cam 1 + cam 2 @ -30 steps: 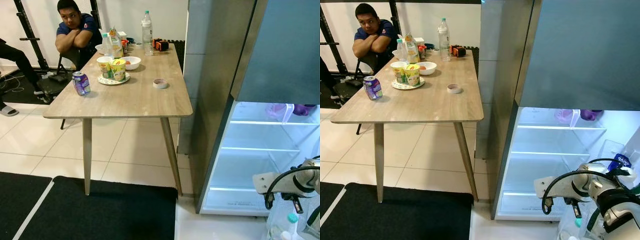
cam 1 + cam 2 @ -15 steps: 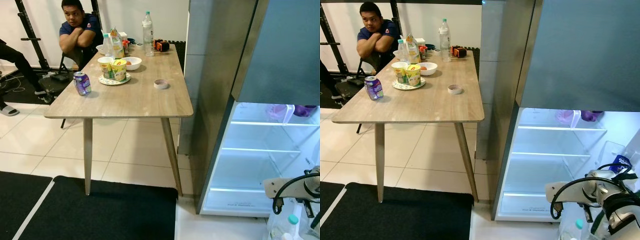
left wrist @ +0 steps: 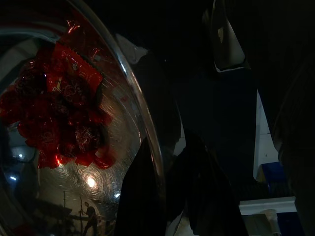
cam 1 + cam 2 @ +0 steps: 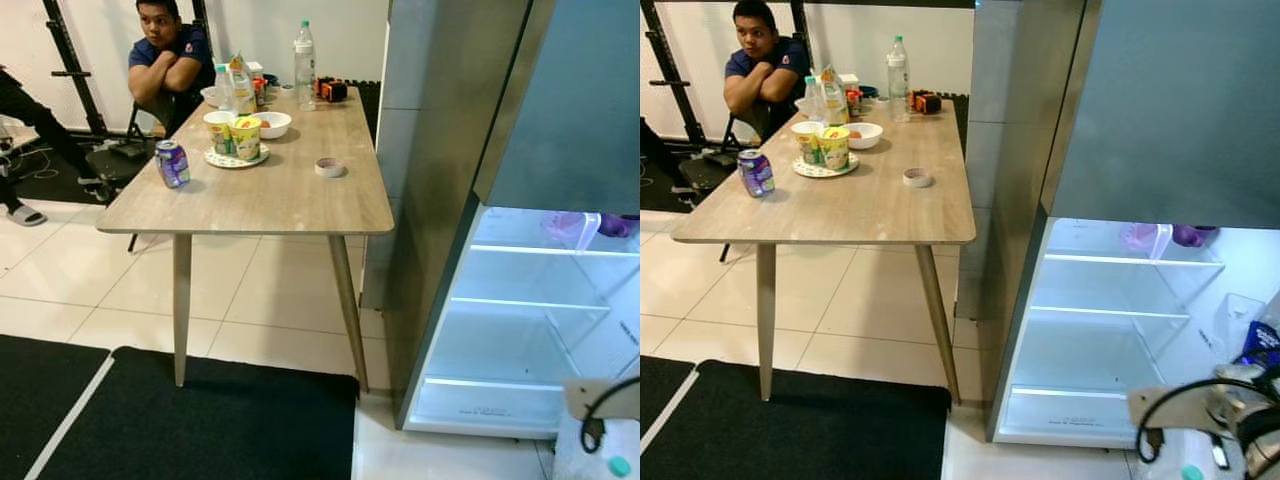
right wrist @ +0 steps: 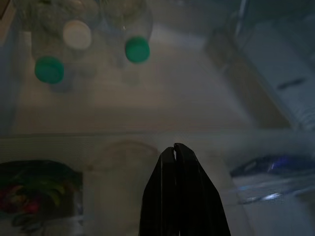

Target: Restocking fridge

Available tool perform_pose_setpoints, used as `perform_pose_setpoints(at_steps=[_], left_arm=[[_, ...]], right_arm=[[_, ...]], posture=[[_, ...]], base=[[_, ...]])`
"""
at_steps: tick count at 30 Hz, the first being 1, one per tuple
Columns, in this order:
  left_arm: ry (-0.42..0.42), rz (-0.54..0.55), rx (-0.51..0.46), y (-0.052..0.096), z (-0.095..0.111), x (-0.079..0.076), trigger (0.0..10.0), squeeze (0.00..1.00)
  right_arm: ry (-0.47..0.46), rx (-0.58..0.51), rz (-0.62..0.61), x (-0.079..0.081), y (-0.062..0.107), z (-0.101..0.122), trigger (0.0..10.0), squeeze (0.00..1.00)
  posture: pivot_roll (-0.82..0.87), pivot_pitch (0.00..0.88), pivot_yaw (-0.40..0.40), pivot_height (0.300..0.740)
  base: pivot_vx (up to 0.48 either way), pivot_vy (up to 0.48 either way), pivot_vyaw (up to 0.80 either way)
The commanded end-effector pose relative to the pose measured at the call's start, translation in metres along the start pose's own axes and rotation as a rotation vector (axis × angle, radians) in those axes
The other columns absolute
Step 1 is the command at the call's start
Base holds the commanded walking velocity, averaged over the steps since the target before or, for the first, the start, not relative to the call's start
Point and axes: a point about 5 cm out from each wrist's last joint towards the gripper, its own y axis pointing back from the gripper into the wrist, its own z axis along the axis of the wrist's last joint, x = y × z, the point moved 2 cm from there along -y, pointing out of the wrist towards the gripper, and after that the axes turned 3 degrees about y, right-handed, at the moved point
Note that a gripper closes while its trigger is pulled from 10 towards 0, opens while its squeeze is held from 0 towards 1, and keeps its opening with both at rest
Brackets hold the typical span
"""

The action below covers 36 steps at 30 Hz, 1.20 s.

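The fridge (image 4: 520, 320) stands open on my right, its lit lower shelves bare. My right arm (image 4: 1185, 405) reaches low in front of it. Through the right wrist camera, my right gripper (image 5: 174, 147) is shut with nothing in it, above a clear door bin holding bottles with green caps (image 5: 137, 49) and a white cap (image 5: 77, 33). The left wrist view is dark. It shows a shiny bowl (image 3: 113, 128) with red wrapped sweets (image 3: 59, 113) inside. My left gripper (image 3: 165, 152) is shut on the bowl's rim.
A wooden table (image 4: 250, 205) stands to the left of the fridge. It carries a purple can (image 4: 172, 164), cup noodles on a plate (image 4: 238, 138), a white bowl (image 4: 272, 124), a water bottle (image 4: 303, 52) and a tape roll (image 4: 328, 167). A person (image 4: 170, 62) sits behind it. A black mat (image 4: 180, 420) covers the near floor.
The camera has shifted a little. My right arm has sunk toward the lower right corner of the eye views, away from the fridge shelves.
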Motion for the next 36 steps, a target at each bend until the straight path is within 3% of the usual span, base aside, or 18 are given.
perform_pose_setpoints(at_steps=[1, 3, 5, 10, 20, 24, 27, 28, 31, 32, 34, 35, 36], left_arm=[[0.012, 0.0, -0.022, 0.0, 0.005, -0.002, 10.0, 0.0], [0.012, 0.0, -0.022, 0.0, 0.005, -0.002, 10.0, 0.0], [0.011, 0.002, -0.022, 0.0, 0.005, -0.002, 10.0, 0.0], [0.008, 0.002, -0.022, 0.0, 0.006, -0.001, 10.0, 0.0], [0.004, 0.008, -0.022, 0.0, 0.006, 0.001, 10.0, 0.0], [0.002, 0.011, -0.019, 0.0, 0.005, 0.002, 10.0, 0.0], [0.001, 0.015, -0.016, 0.0, 0.003, 0.004, 10.0, 0.0], [0.001, 0.015, -0.016, 0.0, 0.003, 0.004, 10.0, 0.0], [0.0, 0.018, -0.016, 0.0, 0.003, 0.005, 10.0, 0.0], [0.0, 0.018, -0.016, 0.0, 0.003, 0.005, 10.0, 0.0], [-0.001, 0.023, -0.016, 0.0, 0.003, 0.007, 10.0, 0.0], [-0.001, 0.023, -0.016, 0.0, 0.003, 0.007, 10.0, 0.0], [-0.001, 0.026, -0.016, 0.0, 0.003, 0.008, 10.0, 0.0]], right_arm=[[-0.025, 0.07, 0.023, 0.01, -0.001, -0.02, 10.0, 0.0], [-0.025, 0.07, 0.023, 0.01, -0.001, -0.02, 10.0, 0.0], [-0.064, 0.13, 0.048, 0.024, -0.004, -0.04, 10.0, 0.0], [-0.108, 0.181, 0.065, 0.04, -0.008, -0.056, 10.0, 0.0], [-0.172, 0.185, 0.037, 0.048, -0.016, -0.053, 10.0, 0.0], [-0.219, 0.126, -0.003, 0.052, -0.027, -0.032, 10.0, 0.0], [-0.312, -0.023, 0.002, 0.063, -0.043, 0.008, 10.0, 0.0], [-0.312, -0.023, 0.002, 0.063, -0.043, 0.008, 10.0, 0.0], [-0.49, -0.255, 0.04, 0.077, -0.054, 0.064, 10.0, 0.0], [-0.49, -0.255, 0.04, 0.077, -0.054, 0.064, 10.0, 0.0], [-0.64, -0.418, 0.078, 0.084, -0.056, 0.099, 10.0, 0.0], [-0.64, -0.418, 0.078, 0.084, -0.056, 0.099, 10.0, 0.0], [-0.712, -0.463, 0.088, 0.089, -0.058, 0.112, 10.0, 0.0]], posture=[[-0.1, 0.019, -0.057, 0.74], [-0.1, 0.019, -0.057, 0.74], [-0.1, 0.019, -0.052, 0.74], [-0.11, 0.02, -0.047, 0.74], [-0.11, 0.023, -0.046, 0.74], [-0.11, 0.023, -0.046, 0.74], [-0.09, 0.026, -0.045, 0.74], [-0.09, 0.026, -0.045, 0.74], [-0.09, 0.027, -0.043, 0.74], [-0.09, 0.027, -0.043, 0.74], [-0.09, 0.027, -0.043, 0.74], [-0.09, 0.027, -0.043, 0.74], [-0.08, 0.021, -0.041, 0.74]], base=[[0.0, 0.0, 0.0], [0.0, 0.0, 0.0], [0.0, 0.0, 0.0], [0.0, 0.0, 0.0], [0.0, 0.0, 0.0], [0.0, 0.0, 0.0], [0.0, 0.0, 0.0], [0.0, 0.0, 0.0], [0.0, 0.0, 0.0], [0.0, 0.0, 0.0], [0.0, 0.0, 0.0], [0.0, 0.0, 0.0], [0.0, 0.0, 0.0]])
